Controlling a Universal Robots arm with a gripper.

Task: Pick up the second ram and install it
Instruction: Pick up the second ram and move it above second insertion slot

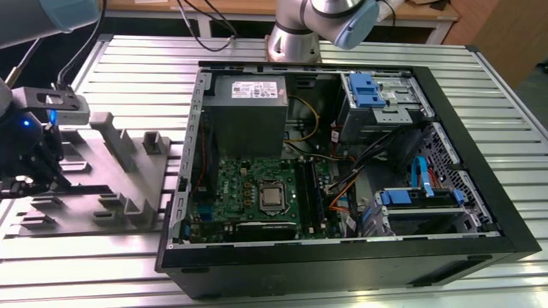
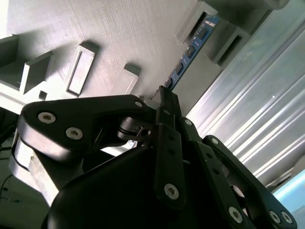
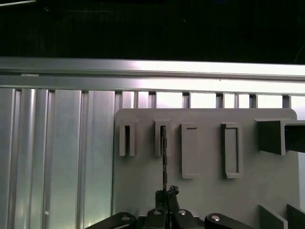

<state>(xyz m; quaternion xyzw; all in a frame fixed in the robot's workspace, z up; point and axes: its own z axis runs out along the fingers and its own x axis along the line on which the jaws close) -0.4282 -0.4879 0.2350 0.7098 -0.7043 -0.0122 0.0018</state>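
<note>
— Where's the ram (image 3: 164, 157)?
— Edge-on just above the holder (image 3: 209, 191) slots, at nine o'clock of the case (image 1: 342, 273) in the exterior view. It is already grabbed.
— And the gripper (image 3: 165, 200)?
— Clenched on the ram's edge, I think, though the contact is partly hidden.

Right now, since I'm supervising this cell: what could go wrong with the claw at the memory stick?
The claw seems to pinch the second ram by one end only, so it could tilt or slip. The stick's other end is just above the grey holder; a low move might knock it.
</note>
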